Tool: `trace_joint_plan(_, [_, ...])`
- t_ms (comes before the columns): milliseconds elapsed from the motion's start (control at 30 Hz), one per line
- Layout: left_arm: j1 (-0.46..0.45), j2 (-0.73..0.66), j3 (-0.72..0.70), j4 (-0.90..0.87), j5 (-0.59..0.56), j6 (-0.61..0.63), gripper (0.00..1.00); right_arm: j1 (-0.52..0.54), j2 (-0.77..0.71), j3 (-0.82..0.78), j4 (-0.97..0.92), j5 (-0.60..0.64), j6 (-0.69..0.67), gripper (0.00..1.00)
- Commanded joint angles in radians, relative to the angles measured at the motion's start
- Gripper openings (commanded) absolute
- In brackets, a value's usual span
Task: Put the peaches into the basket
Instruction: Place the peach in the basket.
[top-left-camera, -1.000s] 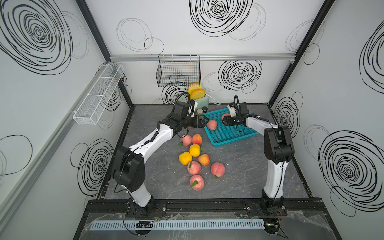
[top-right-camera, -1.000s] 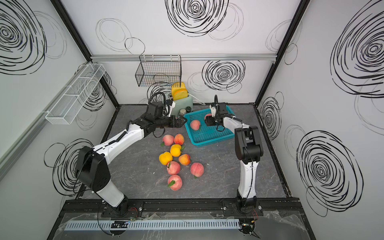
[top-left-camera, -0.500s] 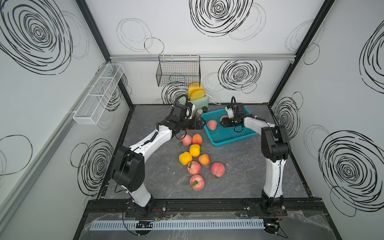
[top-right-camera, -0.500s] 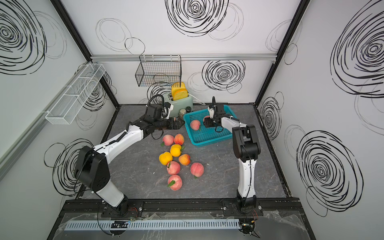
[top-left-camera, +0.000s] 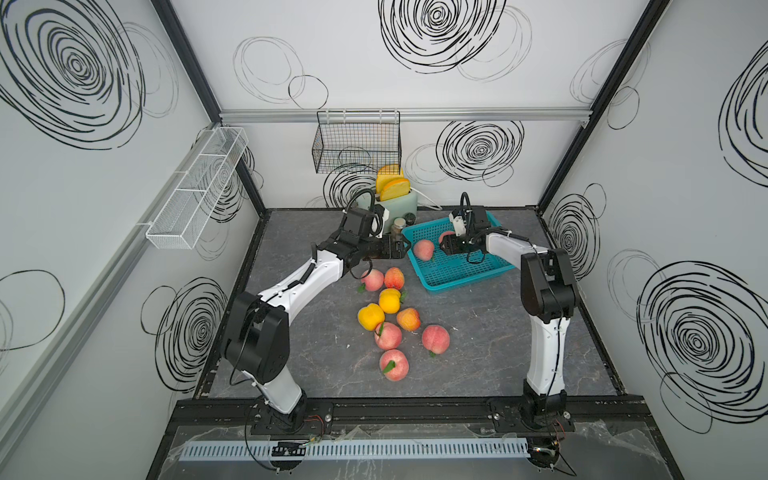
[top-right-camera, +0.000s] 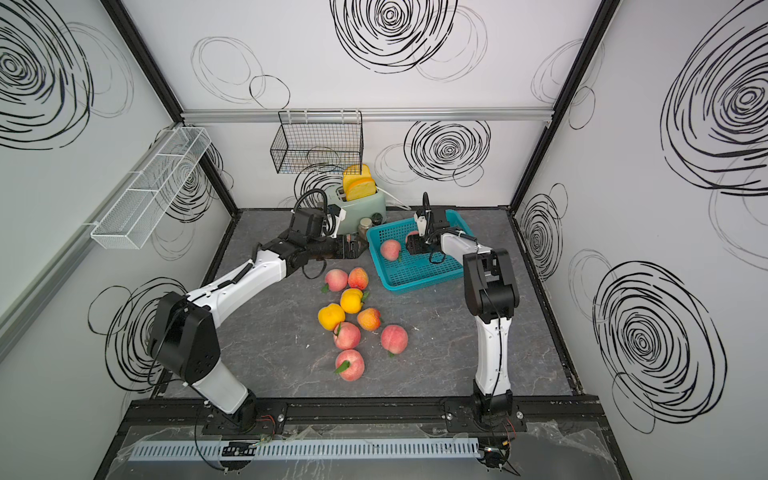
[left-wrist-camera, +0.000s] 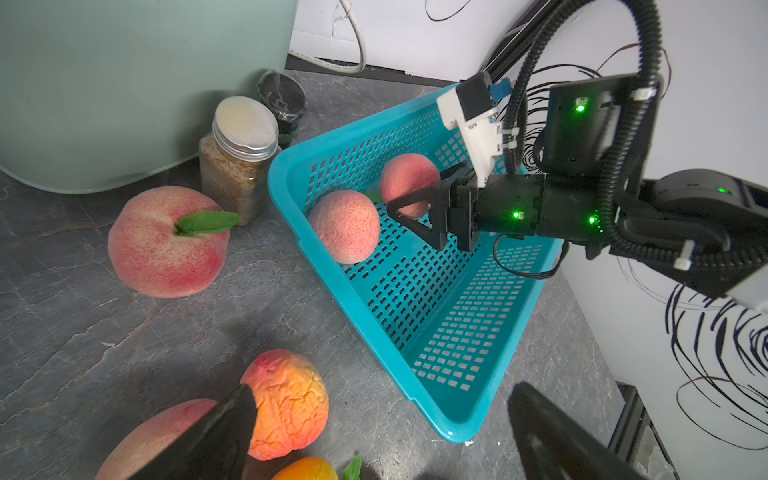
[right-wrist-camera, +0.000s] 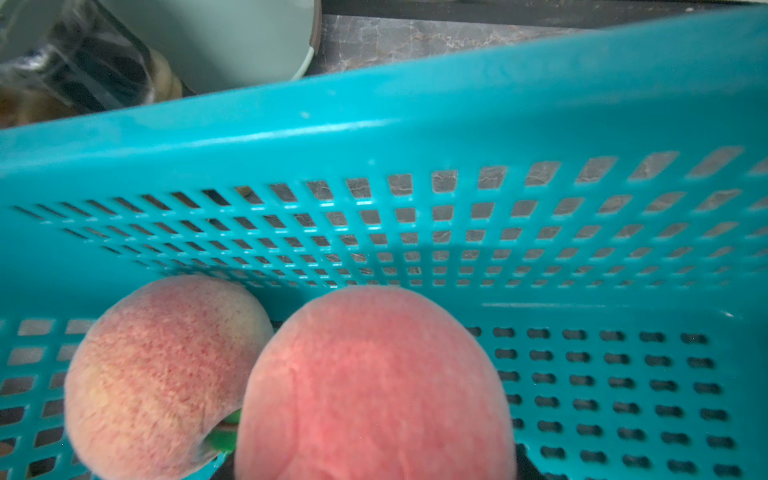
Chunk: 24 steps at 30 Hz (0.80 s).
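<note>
Our right hand (top-left-camera: 449, 245) grasps a pink peach (left-wrist-camera: 409, 174) inside the basket (top-left-camera: 457, 272), beside another peach (left-wrist-camera: 345, 226) lying there; our left hand (top-left-camera: 400, 248) hangs released just outside the basket's corner, over the worktop (top-left-camera: 478, 353).

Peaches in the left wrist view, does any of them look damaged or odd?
Yes. The orange-red peach near the basket looks crumpled, its skin deeply wrinkled and dented; the leafed pink peach nearby looks smooth.
</note>
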Motion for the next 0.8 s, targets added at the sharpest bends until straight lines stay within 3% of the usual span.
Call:
trace_joint_plan(0, [0.008, -0.043, -0.014, 0.046, 0.003, 0.010, 0.98, 0.008, 0.017, 0.021, -0.024, -0.004, -0.021, 0.67])
trace_joint_plan(767, [0.018, -0.049, -0.032, 0.049, 0.004, 0.010, 0.98, 0.031, 0.058, 0.065, -0.063, 0.014, -0.035, 0.69])
